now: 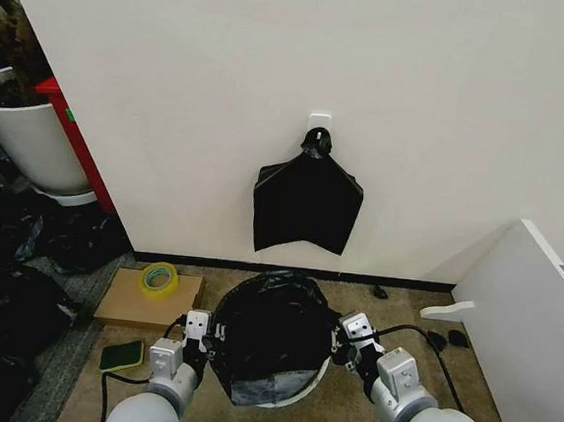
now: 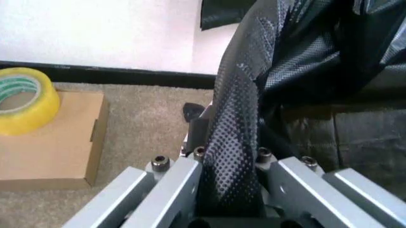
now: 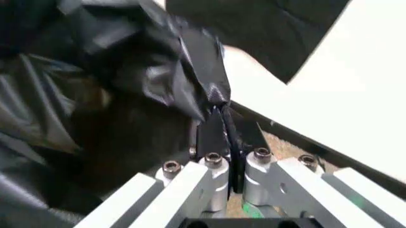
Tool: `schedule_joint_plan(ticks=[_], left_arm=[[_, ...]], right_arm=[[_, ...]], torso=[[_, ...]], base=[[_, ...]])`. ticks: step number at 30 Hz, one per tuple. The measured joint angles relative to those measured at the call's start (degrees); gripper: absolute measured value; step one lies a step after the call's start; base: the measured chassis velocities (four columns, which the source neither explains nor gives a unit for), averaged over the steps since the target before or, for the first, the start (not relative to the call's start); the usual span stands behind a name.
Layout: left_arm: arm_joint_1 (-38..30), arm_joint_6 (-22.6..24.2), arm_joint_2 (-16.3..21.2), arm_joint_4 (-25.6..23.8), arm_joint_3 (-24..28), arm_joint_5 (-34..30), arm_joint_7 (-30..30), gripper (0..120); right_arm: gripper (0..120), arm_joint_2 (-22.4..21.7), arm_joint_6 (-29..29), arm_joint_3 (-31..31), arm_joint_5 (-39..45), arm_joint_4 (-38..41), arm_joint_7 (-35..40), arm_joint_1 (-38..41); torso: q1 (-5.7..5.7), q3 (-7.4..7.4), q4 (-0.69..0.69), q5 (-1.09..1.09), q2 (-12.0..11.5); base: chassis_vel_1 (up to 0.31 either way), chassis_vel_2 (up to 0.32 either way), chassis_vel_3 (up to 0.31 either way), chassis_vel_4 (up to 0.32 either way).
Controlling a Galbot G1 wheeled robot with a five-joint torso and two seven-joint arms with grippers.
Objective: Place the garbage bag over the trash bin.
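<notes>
The garbage bag [image 1: 270, 330] is a glossy black film stretched open over the trash bin, whose white rim [image 1: 306, 391] peeks out under the bag's near edge. My left gripper [image 1: 203, 337] is shut on the bag's left edge; in the left wrist view the film [image 2: 231, 142] runs pinched between the metal fingers [image 2: 190, 180]. My right gripper [image 1: 343, 339] is shut on the bag's right edge. The right wrist view shows its black fingertips [image 3: 216, 135] clamping a crumpled fold of the bag [image 3: 171, 71].
A flat black bag bundle [image 1: 307, 201] hangs from a wall hook above the bin. To the left lie a cardboard box [image 1: 135, 305] with a yellow tape roll [image 1: 158, 279] and a green sponge [image 1: 122, 355]. A large white plant pot [image 1: 26, 139] stands far left, a white panel [image 1: 528, 331] on the right.
</notes>
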Motion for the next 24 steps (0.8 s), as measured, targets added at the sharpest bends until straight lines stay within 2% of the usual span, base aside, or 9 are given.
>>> schedule_joint_plan(ticks=[10, 16, 19, 24], left_arm=[[-0.1, -2.4, -0.7, -1.2, -1.7, -5.3, 0.2, 1], [-0.3, -2.5, -1.4, -1.1, -2.0, -6.0, -0.2, 1], [-0.6, -2.5, -2.0, -0.9, -2.1, -7.7, -1.3, 1], [-0.7, -2.0, -2.0, -0.8, -2.0, -7.9, -1.7, 1]], right_arm=[[0, 0.9, 4.6, 2.2, -0.5, -9.0, 0.2, -1.8], [0, 0.5, 7.2, 2.9, -0.3, -10.1, -0.6, -3.5], [0, 1.3, 9.6, 2.1, 0.7, -10.2, -1.6, -5.2], [0, 2.5, 10.4, 1.4, 1.7, -9.1, -1.8, -6.3]], torso=[[0.01, 0.0, 0.0, 0.01, 0.0], [0.01, 0.0, 0.0, 0.0, 0.0], [0.01, 0.0, 0.0, 0.0, 0.0], [0.01, 0.0, 0.0, 0.0, 0.0]], base=[[0.0, 0.0, 0.0, 0.0], [0.0, 0.0, 0.0, 0.0], [0.0, 0.0, 0.0, 0.0], [0.0, 0.0, 0.0, 0.0]])
